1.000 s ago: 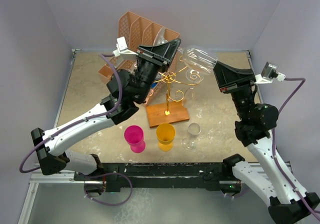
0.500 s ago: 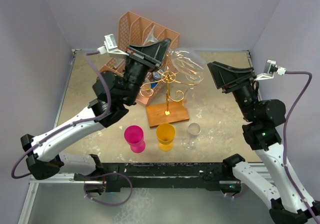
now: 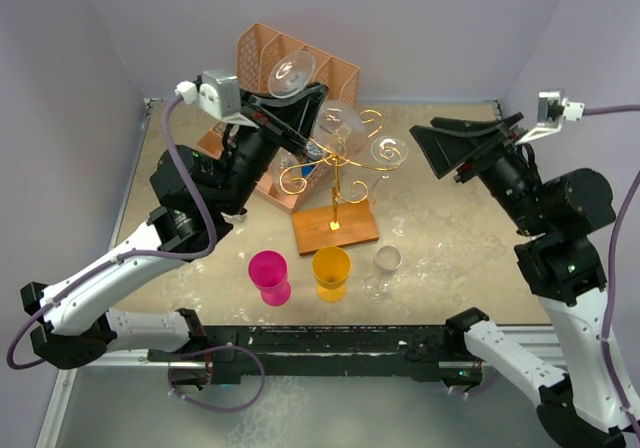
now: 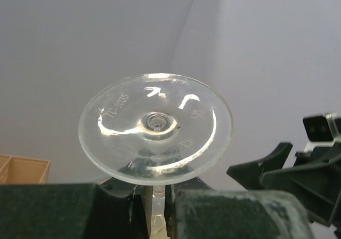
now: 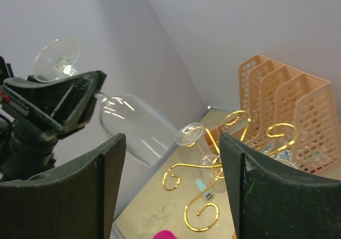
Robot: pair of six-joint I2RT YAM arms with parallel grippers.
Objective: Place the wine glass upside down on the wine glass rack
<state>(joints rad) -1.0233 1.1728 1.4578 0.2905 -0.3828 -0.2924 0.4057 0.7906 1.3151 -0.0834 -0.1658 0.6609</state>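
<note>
Near one gold wire wine glass rack point(image 3: 350, 230) were three clear wine glasses point(image 3: 293, 71), one magenta plastic cup point(image 3: 268, 273), one yellow plastic cup point(image 3: 331, 271), one peach slotted organizer point(image 3: 260, 53).

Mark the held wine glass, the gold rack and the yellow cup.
wine glass point(image 4: 155, 128): left wrist view, centre of its round foot.
rack point(image 3: 355, 230): top view, its wooden base.
yellow cup point(image 3: 331, 273): top view, its body.

Wine glass point(image 4: 155, 127) clear, glossy; rack point(image 3: 338, 228) gold wire w/ wood base; organizer point(image 3: 262, 53) matt peach plastic.
</note>
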